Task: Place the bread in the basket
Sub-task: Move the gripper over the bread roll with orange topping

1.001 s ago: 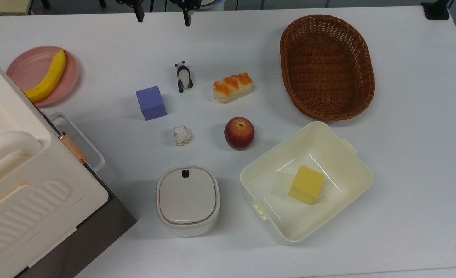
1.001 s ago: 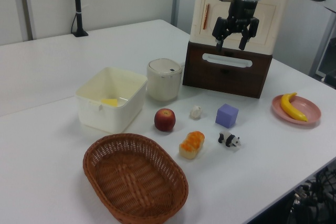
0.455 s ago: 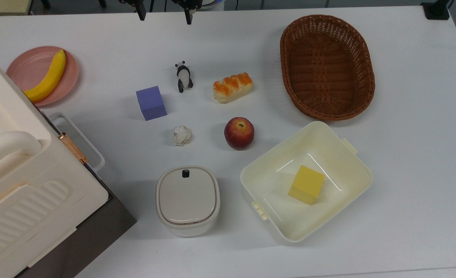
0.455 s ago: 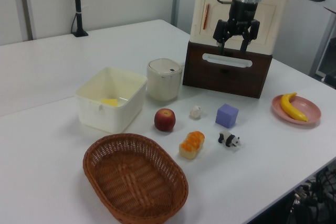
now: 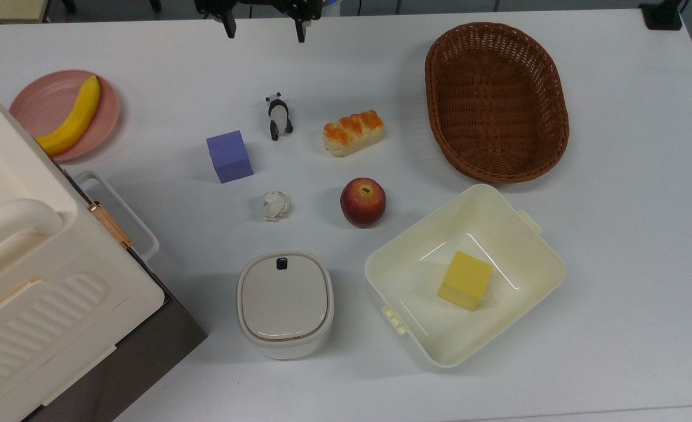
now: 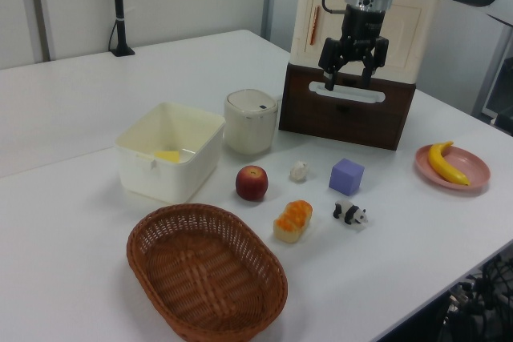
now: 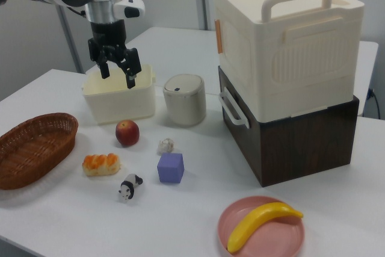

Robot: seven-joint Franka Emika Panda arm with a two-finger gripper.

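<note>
Above table's far edge: tool (image 5: 263, 30) empty, fingers apart | bread (image 5: 353, 132) beside basket (image 5: 496, 102)

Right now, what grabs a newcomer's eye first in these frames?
Probably the big cream crate stacked on a dark brown box, filling the right view's right. Next, the dark wicker basket at the top view's upper right, standing empty, with the bread lying on the white table to its left, near a red apple. The gripper hangs above the table with its jaws spread, holding nothing.
</note>
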